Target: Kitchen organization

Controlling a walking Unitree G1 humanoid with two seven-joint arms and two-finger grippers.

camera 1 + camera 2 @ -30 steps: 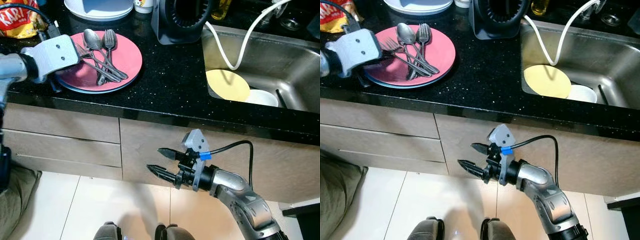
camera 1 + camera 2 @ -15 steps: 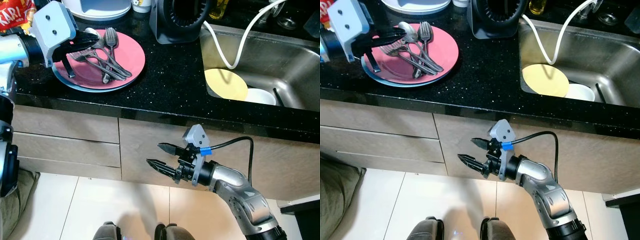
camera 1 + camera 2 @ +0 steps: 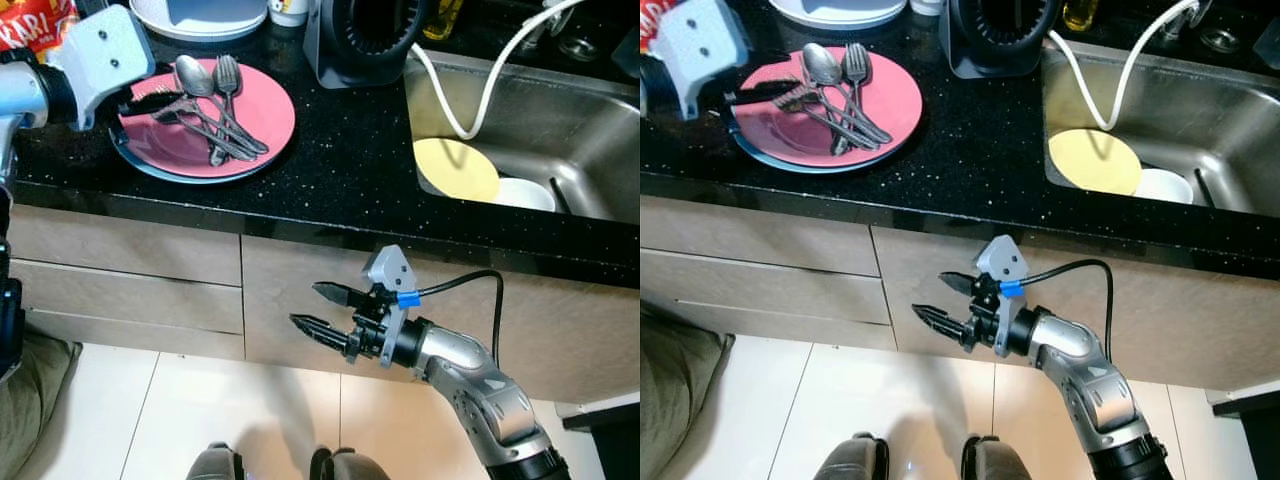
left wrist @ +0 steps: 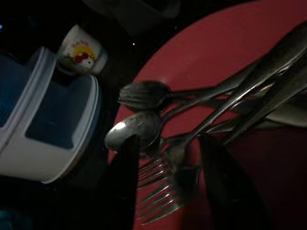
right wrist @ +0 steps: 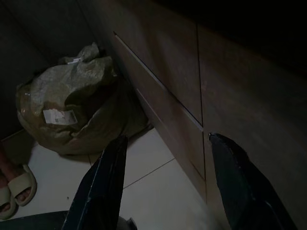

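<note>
Left wrist view: forks (image 4: 168, 187) lie between left gripper (image 4: 165, 177) fingers.

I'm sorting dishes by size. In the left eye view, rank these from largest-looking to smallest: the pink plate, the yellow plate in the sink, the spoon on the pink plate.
1. Pink round plate, largest.
2. Yellow round plate in the steel sink, though it lies lower, so its real size is unsure.
3. Metal spoon, smallest.

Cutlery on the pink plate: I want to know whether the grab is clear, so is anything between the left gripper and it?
Nothing visible is. The left gripper is open over the pink plate, its fingers either side of a fork's tines in the cutlery pile.
</note>
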